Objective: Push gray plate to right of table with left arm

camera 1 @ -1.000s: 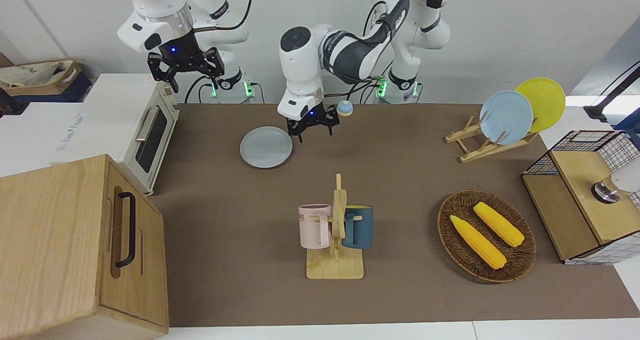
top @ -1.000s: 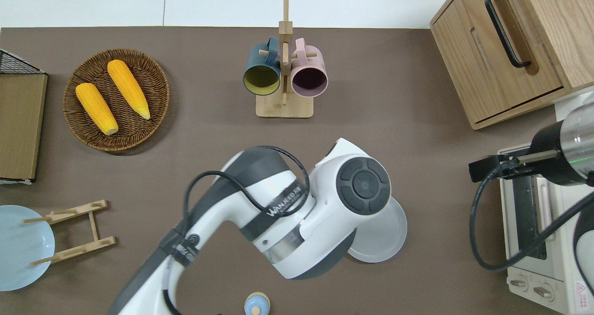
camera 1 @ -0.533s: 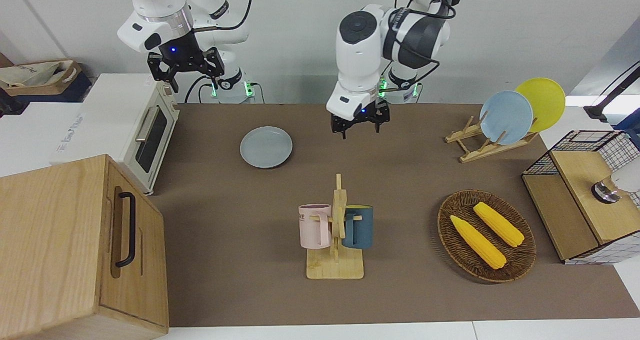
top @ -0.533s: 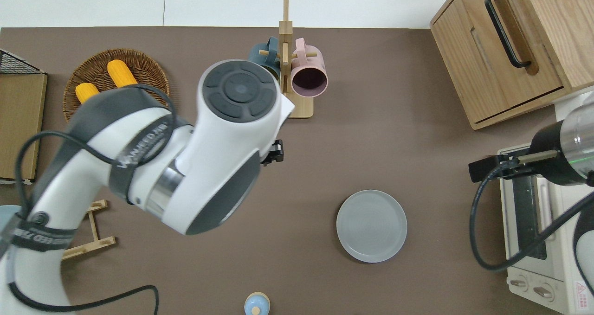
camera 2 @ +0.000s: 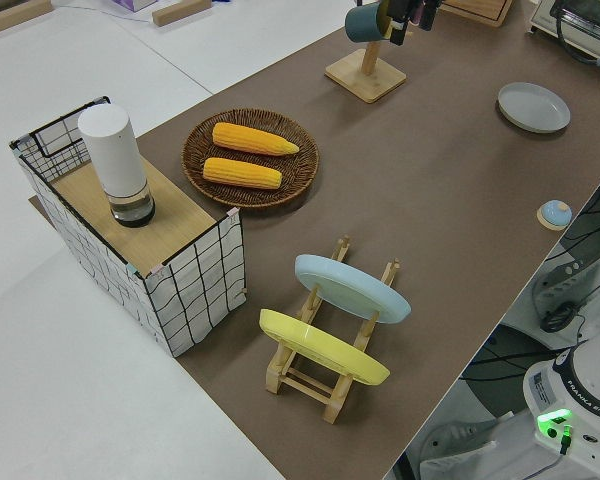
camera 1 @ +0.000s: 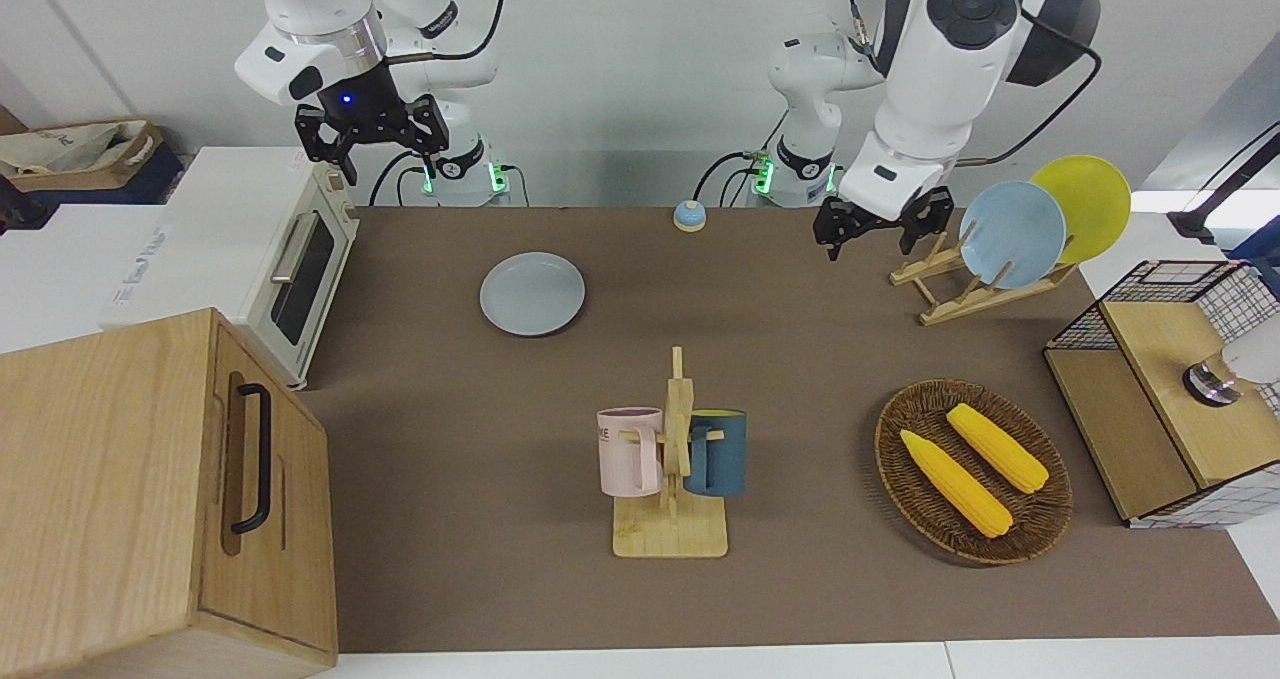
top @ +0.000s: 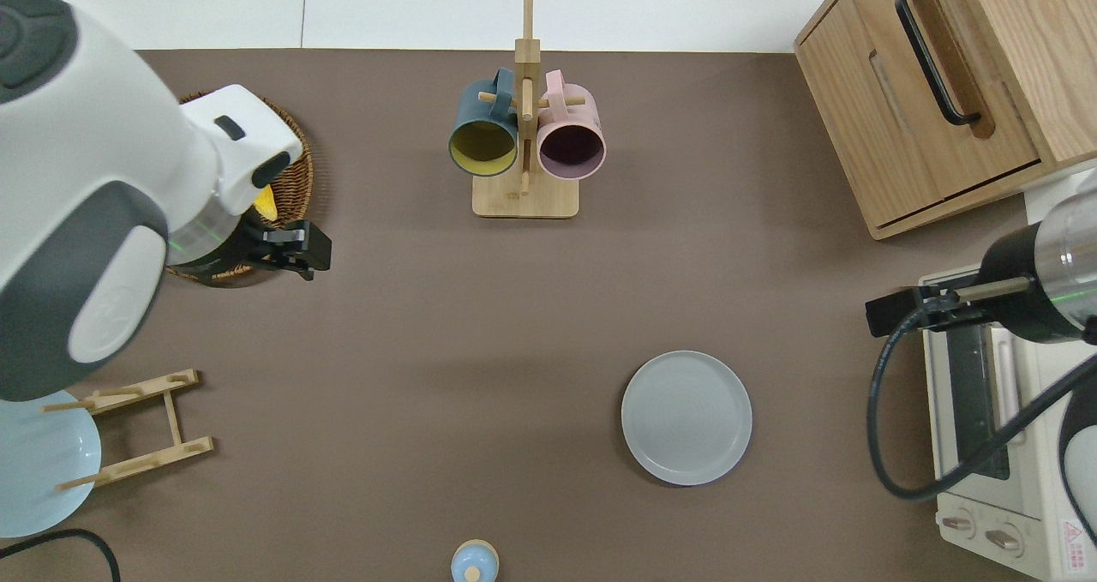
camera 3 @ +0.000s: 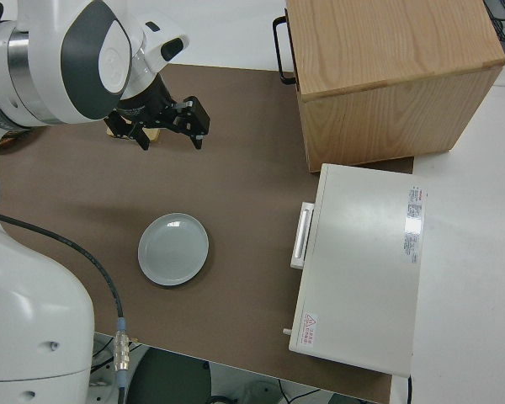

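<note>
The gray plate [camera 1: 532, 293] lies flat on the brown table [camera 1: 800, 359], toward the right arm's end, nearer to the robots than the mug rack. It also shows in the overhead view [top: 686, 417], the left side view [camera 2: 533, 106] and the right side view [camera 3: 173, 248]. My left gripper [camera 1: 880, 229] is open, empty and up in the air. In the overhead view my left gripper [top: 291, 252] hangs over the table at the rim of the wicker basket, far from the plate. My right arm is parked, its gripper [camera 1: 370, 137] open.
A toaster oven [camera 1: 290, 259] and a wooden cabinet [camera 1: 150, 479] stand at the right arm's end. A mug rack [camera 1: 672, 469] stands mid-table. A wicker basket [camera 1: 890, 429] of corn, a plate rack [camera 1: 950, 294] and a wire box [camera 1: 1170, 389] stand at the left arm's end. A blue bell [camera 1: 688, 216] sits near the robots.
My left arm has lifted away from the gray plate's side and swung to its own end of the table. The plate has not moved. The right arm has not moved.
</note>
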`<action>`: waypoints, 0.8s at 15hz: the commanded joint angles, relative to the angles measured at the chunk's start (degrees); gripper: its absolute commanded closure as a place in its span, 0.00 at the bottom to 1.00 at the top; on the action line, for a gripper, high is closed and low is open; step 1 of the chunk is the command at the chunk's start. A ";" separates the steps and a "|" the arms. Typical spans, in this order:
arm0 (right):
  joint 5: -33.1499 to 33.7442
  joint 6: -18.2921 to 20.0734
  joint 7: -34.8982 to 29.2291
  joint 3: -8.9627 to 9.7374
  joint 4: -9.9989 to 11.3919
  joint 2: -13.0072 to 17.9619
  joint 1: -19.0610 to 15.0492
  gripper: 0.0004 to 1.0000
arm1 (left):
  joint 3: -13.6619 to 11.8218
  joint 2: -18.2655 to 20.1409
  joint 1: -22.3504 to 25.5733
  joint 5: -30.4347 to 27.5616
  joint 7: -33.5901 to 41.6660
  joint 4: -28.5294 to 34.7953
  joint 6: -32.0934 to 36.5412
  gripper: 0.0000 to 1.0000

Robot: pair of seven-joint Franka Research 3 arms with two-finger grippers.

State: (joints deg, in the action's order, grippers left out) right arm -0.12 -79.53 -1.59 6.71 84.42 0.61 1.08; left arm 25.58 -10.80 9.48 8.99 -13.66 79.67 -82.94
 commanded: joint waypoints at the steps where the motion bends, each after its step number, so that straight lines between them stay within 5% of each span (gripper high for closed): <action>1: -0.59 0.69 -0.08 0.85 -0.22 0.36 -1.16 0.02 | 0.17 2.01 6.24 -1.17 6.00 0.58 1.47 0.01; 3: -0.59 0.69 -0.08 0.85 -0.22 0.36 -1.16 0.02 | 0.26 2.71 9.76 -2.65 7.15 1.72 1.73 0.01; 12: -0.59 0.69 -0.08 0.85 -0.22 0.36 -1.16 0.02 | -1.23 9.22 12.23 -6.79 9.07 12.26 -2.12 0.01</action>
State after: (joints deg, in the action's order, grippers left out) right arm -0.12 -79.53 -1.59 6.71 84.42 0.61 1.07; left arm 25.21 -6.50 19.99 4.10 -7.10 85.32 -81.30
